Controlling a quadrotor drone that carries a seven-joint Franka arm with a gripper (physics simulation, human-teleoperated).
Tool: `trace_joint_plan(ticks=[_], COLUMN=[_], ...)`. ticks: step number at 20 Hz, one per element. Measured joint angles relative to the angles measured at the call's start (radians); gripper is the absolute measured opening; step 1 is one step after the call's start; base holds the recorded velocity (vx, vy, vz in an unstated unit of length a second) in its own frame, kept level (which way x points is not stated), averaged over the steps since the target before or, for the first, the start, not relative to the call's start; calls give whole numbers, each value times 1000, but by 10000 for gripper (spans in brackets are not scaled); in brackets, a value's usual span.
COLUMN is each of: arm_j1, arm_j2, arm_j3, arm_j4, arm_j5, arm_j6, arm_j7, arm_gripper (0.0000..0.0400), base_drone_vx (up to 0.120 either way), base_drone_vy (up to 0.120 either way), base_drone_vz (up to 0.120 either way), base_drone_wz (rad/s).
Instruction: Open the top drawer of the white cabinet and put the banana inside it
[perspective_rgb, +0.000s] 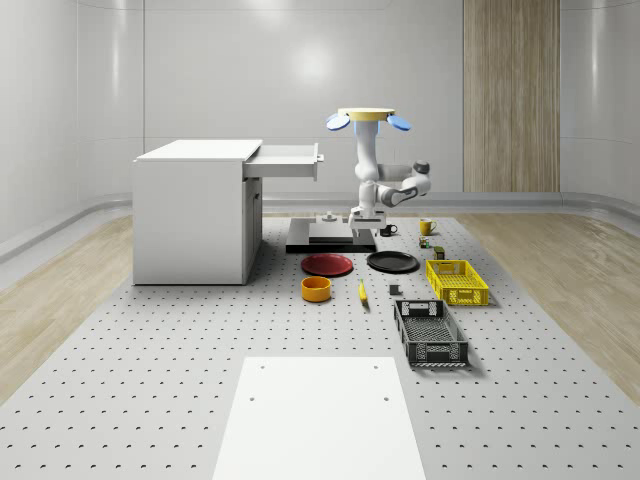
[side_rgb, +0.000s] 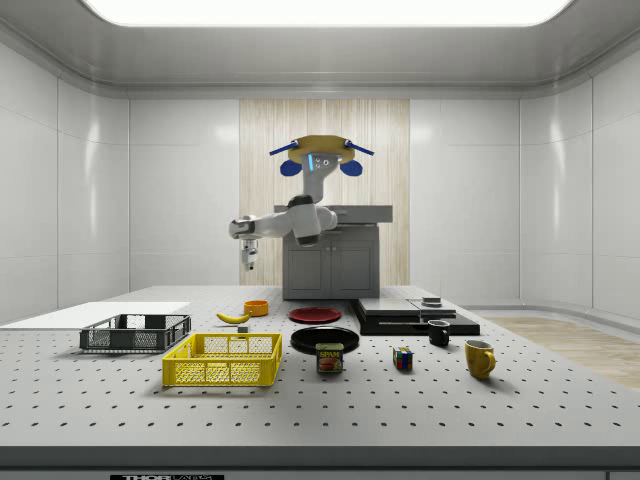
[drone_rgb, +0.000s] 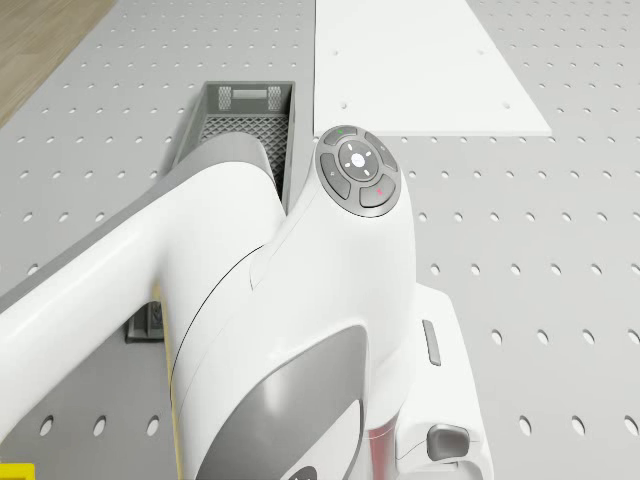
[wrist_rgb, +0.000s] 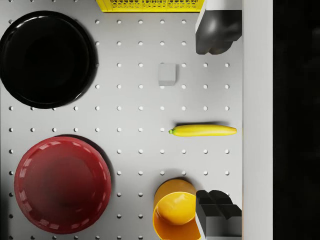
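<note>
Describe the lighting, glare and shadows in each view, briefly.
Whole-scene view: soft glare patches on the back wall, a faint shadow under the open top drawer. Side view: a bright ceiling panel washes out the top edge. Drone view: even light, the arm smoothly shaded. Wrist view: the banana casts a dark shadow, with a black band along one edge.

Your drone (perspective_rgb: 366, 117) hovers in the air with its yellow disc body level and blue rotors out at each side, the white arm (side_rgb: 300, 215) hanging straight down from beneath it. You have the arm bent at the elbow (perspective_rgb: 421, 168) so the forearm runs roughly level, and the wrist turns the gripper (side_rgb: 250, 262) to point straight down, well above the floor. In your wrist view the two dark fingers (wrist_rgb: 216, 30) stand wide apart with nothing held between them.
</note>
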Motion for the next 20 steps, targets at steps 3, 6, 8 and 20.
trace_joint_plan(ticks=[3,6,8,20], arm_j1=[1,2,2,4], arm_j2=[-4,-8,-11,-24], arm_j3=[0,0,0,-1], arm_j4=[0,0,0,1], arm_j5=[-2,-3,-5,-10], arm_j6=[4,8,10,22], arm_j7=[-1,-1,-1,-3], arm_gripper=[400,400,400,400], base_drone_vx=[120,120,120,60], base_drone_vy=[0,0,0,0], base_drone_vz=[-120,-120,-120,-63], base_drone_wz=[0,0,0,0])
